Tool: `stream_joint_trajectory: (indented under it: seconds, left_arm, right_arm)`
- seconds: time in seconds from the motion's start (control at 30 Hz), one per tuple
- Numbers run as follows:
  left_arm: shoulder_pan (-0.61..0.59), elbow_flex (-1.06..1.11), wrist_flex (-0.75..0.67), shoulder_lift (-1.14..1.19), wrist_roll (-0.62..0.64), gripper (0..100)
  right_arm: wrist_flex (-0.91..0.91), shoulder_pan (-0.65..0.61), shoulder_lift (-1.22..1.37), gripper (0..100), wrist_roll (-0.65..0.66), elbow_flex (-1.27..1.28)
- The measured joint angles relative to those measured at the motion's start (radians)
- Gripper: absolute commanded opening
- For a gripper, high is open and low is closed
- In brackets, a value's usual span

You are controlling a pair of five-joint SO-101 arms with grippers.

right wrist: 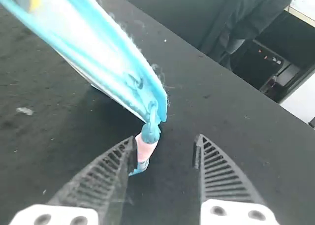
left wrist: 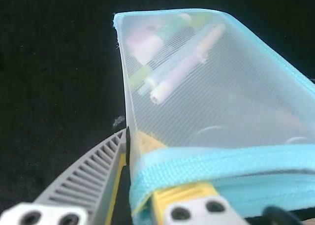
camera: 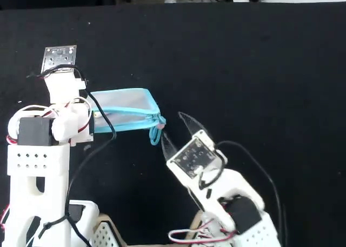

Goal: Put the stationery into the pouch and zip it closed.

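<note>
- While the left claw (left wrist: 132, 141) clamps one short end of the pouch (left wrist: 211, 102), the bag juts out flat from that grip, raised a little off the black desk (camera: 259, 68).
- Seen from above, the left claw (camera: 93, 121) bites the pouch (camera: 121, 104) at the end nearest its own arm, and the far end points toward the right claw (camera: 174, 129).
- One grey ribbed finger (left wrist: 93, 171) lies along one face of the pouch and a yellow-padded one presses the turquoise zip band.
- Now the right claw (right wrist: 165, 144): its jaws stand wide apart and grip nothing.
- The pull tab (right wrist: 146, 146) dangles from the slider at the pouch's end corner, right up against the inner face of one dark finger (right wrist: 106, 178). Whether it touches, I cannot tell.
- From the high view the pull tab (camera: 157, 132) hangs just beside the nearer fingertip.
- On materials: the pouch (right wrist: 98, 48) is a slim rectangle of translucent, finely ribbed mesh, edged all round with woven turquoise tape.
- The stationery (left wrist: 182, 62) shows through the wall as pale tube-shaped pens, with softer pink and green blocks toward the far corner.
- The right claw's fingers are pointed, dark and ridged like combs, and the desk cover is matte black with flecks of lint.
</note>
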Motion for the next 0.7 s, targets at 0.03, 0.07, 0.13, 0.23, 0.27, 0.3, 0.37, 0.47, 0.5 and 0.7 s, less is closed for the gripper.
stream_joint_trajectory:
  seconds: [0.03,0.07,0.13,0.23,0.27,0.3,0.37,0.47,0.5,0.7]
  left_arm:
    - [0.0,0.0,0.0,0.0,0.0,3]
    - [0.0,0.0,0.0,0.0,0.0,3]
    - [0.0,0.0,0.0,0.0,0.0,3]
    - [0.0,0.0,0.0,0.0,0.0,3]
    - [0.0,0.0,0.0,0.0,0.0,3]
    - [0.0,0.0,0.0,0.0,0.0,3]
    - [0.0,0.0,0.0,0.0,0.0,3]
    - [0.0,0.0,0.0,0.0,0.0,3]
    - [0.0,0.0,0.0,0.0,0.0,3]
    - [0.0,0.0,0.0,0.0,0.0,3]
  right_arm:
    - [-0.038,0.002,0.0,15.8,0.0,0.031]
    - [-0.069,0.002,0.0,15.5,0.0,0.054]
    - [-0.117,0.002,0.0,15.5,0.0,0.075]
    - [-0.149,0.002,0.0,15.5,-0.002,0.081]
    - [-0.153,0.002,0.0,15.5,-0.002,0.081]
    - [-0.155,0.002,0.0,15.5,-0.002,0.081]
    - [-0.158,0.002,0.0,15.5,-0.002,0.081]
    - [-0.158,0.002,0.0,15.5,-0.002,0.081]
    - [-0.158,0.002,0.0,15.5,-0.002,0.081]
    - [-0.169,0.002,0.0,15.4,-0.002,0.097]
